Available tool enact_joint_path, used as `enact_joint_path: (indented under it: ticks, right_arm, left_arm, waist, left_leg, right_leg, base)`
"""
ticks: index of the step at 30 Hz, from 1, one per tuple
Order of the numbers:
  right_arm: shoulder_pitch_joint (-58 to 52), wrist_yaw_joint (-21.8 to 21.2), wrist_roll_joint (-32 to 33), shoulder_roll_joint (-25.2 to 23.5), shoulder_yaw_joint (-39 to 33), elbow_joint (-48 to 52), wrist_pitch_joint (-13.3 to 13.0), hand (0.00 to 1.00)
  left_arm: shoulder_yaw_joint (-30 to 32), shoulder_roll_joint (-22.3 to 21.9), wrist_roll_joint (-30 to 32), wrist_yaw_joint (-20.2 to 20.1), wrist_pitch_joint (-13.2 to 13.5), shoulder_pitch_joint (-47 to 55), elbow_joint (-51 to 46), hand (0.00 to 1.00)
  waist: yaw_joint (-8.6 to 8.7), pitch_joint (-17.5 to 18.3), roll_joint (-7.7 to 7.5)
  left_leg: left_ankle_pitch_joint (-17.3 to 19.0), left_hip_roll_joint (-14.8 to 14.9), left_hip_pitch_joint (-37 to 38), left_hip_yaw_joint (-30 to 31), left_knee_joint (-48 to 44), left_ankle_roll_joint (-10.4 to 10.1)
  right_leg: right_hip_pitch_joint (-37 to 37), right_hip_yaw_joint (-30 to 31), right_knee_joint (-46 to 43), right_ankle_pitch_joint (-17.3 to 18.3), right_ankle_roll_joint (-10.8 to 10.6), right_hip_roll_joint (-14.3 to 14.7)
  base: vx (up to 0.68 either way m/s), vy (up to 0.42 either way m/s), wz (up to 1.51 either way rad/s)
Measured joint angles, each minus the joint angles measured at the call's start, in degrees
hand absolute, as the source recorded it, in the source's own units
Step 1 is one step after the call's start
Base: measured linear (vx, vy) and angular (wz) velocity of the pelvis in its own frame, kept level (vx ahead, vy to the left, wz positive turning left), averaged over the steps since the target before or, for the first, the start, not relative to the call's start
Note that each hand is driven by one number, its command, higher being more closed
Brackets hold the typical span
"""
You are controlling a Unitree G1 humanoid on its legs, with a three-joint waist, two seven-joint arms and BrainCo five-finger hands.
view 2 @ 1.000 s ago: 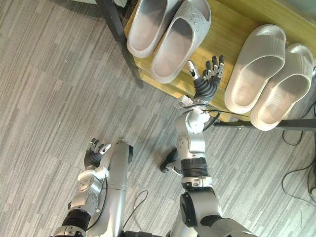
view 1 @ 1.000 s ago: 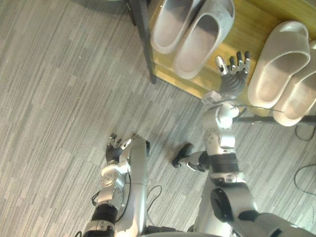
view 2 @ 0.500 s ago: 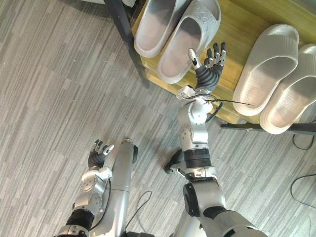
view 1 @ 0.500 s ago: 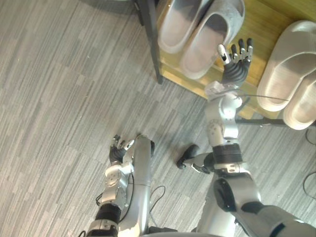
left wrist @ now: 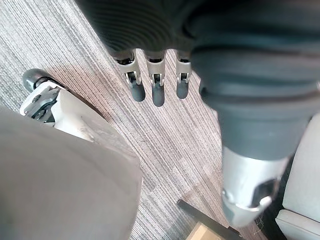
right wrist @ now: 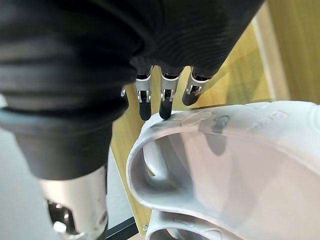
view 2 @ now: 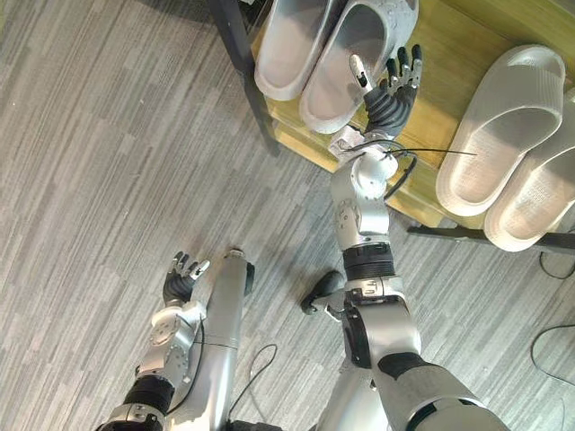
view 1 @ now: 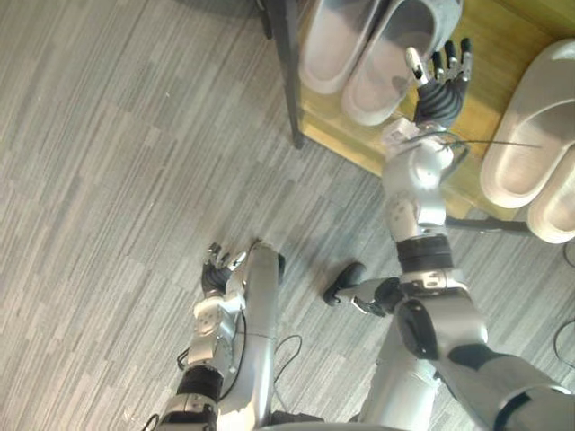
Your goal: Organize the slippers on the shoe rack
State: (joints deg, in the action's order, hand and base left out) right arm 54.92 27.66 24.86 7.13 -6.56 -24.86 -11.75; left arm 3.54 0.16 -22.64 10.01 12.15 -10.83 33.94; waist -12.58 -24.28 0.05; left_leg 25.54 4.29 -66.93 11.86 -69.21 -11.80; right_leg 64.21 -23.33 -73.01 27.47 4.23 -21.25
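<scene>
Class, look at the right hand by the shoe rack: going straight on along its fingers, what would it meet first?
Probably the strap of the grey slipper; the right hand has straight fingertips almost on it in the right wrist view, though depth is unclear.

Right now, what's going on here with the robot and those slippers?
The robot's right hand is stretched over the wooden shoe rack shelf. Its fingers are straight, with their tips at the strap of a grey slipper, the one of its pair nearer the hand. It has no grip on it. A second, paler pair lies on the same shelf to the robot's right. The left hand hangs open and idle, low over the carpet.
</scene>
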Motion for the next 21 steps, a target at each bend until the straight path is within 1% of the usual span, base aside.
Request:
enact_joint_path:
  ticks: [4, 10, 16, 21]
  right_arm:
    - [2.79, 0.01, -0.02, 0.81, 0.0, -3.36, 0.08, 0.0]
    - [3.9, -0.02, -0.03, 1.95, 0.48, -4.88, 0.21, 0.0]
    - [4.67, 0.01, -0.37, 1.92, 0.78, -5.28, 0.61, 0.0]
    - [4.58, 0.12, -4.61, 1.95, 1.85, -4.68, 1.99, 0.0]
  left_arm:
    - [0.0, -0.27, 0.0, -0.03, 0.11, -0.15, 0.46, 0.0]
    - [0.0, -0.28, -0.01, -0.04, 0.31, -0.36, 0.69, 0.0]
    - [0.02, -0.27, -0.09, -0.02, 0.54, -0.96, 1.52, 0.0]
    - [0.04, -0.17, -0.17, -0.03, 0.53, -0.96, 1.39, 0.0]
  waist:
    - [0.0, -0.08, 0.53]
    - [0.01, -0.1, 0.58]
    - [0.08, -0.16, 0.68]
    - [0.39, -0.16, 0.67]
  left_leg:
    - [-0.19, 0.1, 0.02, 0.0, 0.12, -0.12]
    - [-0.57, 0.2, -0.14, -0.02, 0.34, -0.38]
    - [-0.84, 0.4, -0.08, -0.1, 0.57, -0.57]
    - [-0.86, 0.92, 0.17, -0.38, 0.59, -0.58]
  right_leg:
    - [0.03, -0.07, 0.07, -0.02, 0.04, 0.03]
    - [0.37, -0.05, 0.11, -0.06, 0.09, 0.12]
    - [0.55, -0.02, 0.21, -0.24, 0.38, 0.28]
    - [0.54, 0.21, 0.38, -0.74, 0.94, 0.59]
  base:
    - [0.0, 0.024, -0.01]
    - [0.0, 0.011, 0.0]
    - [0.0, 0.012, 0.0]
    - [0.01, 0.036, -0.04]
